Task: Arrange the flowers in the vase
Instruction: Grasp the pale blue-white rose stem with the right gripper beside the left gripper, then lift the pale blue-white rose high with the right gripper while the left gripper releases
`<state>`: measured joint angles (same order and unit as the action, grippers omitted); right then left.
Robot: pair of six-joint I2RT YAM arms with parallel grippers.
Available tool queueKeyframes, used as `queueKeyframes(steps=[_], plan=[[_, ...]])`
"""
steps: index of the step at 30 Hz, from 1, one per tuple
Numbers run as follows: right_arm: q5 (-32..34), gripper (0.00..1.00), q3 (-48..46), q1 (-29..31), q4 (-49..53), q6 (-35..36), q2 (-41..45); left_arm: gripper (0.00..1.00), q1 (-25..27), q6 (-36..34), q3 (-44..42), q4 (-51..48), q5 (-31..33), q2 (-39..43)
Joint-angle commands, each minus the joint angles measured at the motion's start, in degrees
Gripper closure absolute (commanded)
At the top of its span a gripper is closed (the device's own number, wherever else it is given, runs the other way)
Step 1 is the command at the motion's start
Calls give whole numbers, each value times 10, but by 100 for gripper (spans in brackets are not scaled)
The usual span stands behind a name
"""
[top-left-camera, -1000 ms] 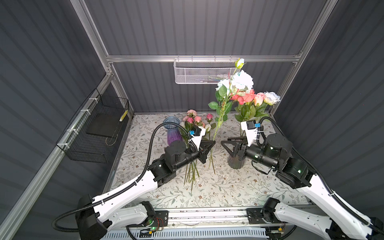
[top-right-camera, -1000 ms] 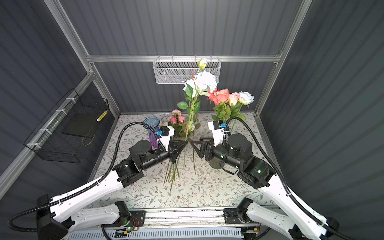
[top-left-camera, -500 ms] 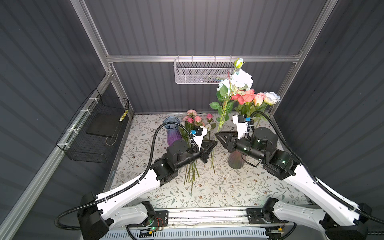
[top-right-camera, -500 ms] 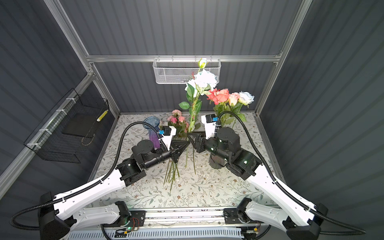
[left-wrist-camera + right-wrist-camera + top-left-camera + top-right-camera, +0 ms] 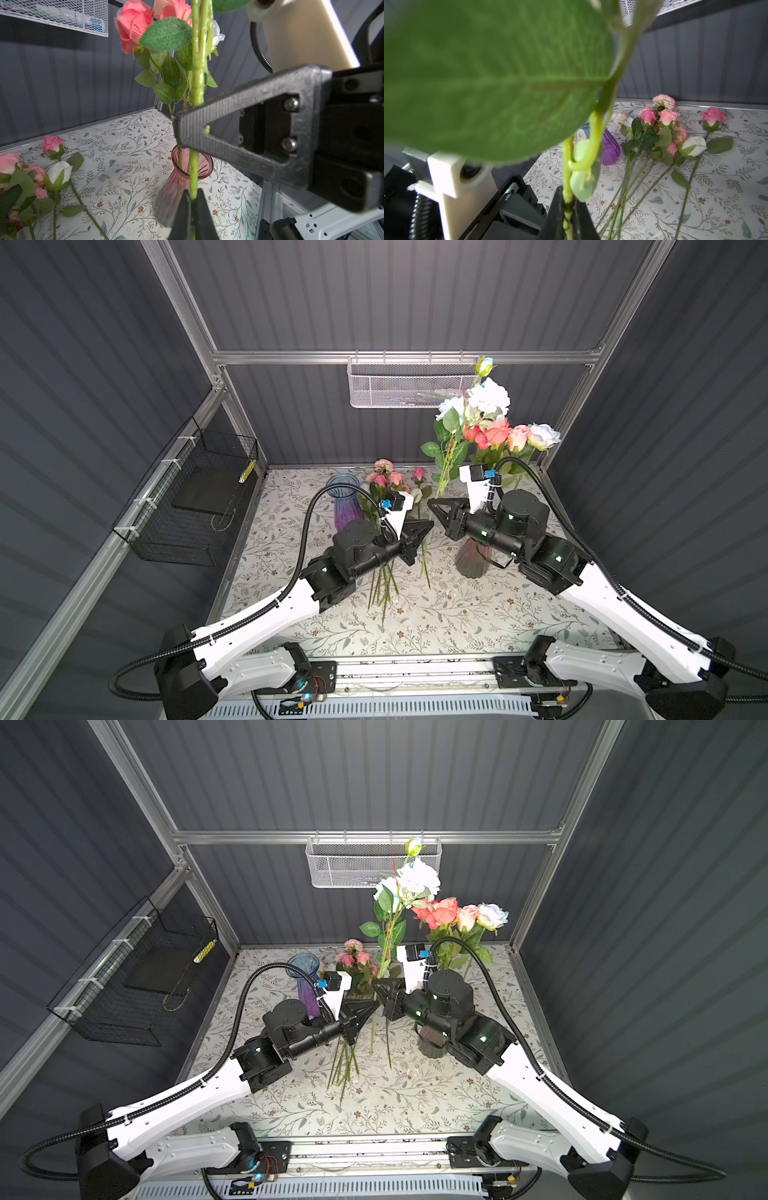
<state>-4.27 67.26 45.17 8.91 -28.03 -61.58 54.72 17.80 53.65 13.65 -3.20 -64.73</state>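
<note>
Both are clamping the same tall white-flowered stem point(image 5: 197, 83) right now — left gripper point(image 5: 192, 195) lower down, right gripper point(image 5: 568, 195) just above it — holding it upright beside the pink vase point(image 5: 178, 187), not in it. It's looking light, thin and bendy with a top-heavy bloom, so I'd be gripping bare stem below the leaves. More flowers point(image 5: 664, 118) are lying on the worktop point(image 5: 124, 166).

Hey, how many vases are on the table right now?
2. The blue-and-purple vase stands at the back left; the pink vase stands to the right, partly hidden under the right arm, with roses in it.
</note>
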Motion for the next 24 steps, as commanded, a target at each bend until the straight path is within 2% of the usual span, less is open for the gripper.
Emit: queueKeyframes(steps=[1, 2, 3, 4, 5, 8, 10, 13, 17, 24], plan=[[13, 94, 10, 1, -17, 10, 1, 100, 3, 1, 2, 23, 8, 10], [19, 95, 10, 1, -15, 12, 1, 97, 3, 0, 4, 23, 9, 9], [24, 95, 11, 1, -13, 14, 1, 78, 3, -1, 4, 21, 10, 7], [30, 95, 10, 2, -13, 16, 0, 70, 3, -3, 5, 16, 15, 6], [35, 95, 11, 2, -13, 18, -1, 67, 3, -5, 3, 13, 18, 6], [50, 95, 12, 4, -11, 28, -6, 33, 3, -6, -9, 6, 43, 13], [68, 95, 20, 6, -2, 43, -10, 19, 4, -9, -21, -9, 75, 30], [98, 95, 47, 10, 24, 78, -11, 10, 4, -14, -43, -36, 132, 68], [146, 96, 87, 13, 55, 129, 3, 7, 3, -14, -72, -74, 186, 122], [313, 97, 75, 11, 49, 240, 57, 5, 3, 9, -124, -111, 242, 202]])
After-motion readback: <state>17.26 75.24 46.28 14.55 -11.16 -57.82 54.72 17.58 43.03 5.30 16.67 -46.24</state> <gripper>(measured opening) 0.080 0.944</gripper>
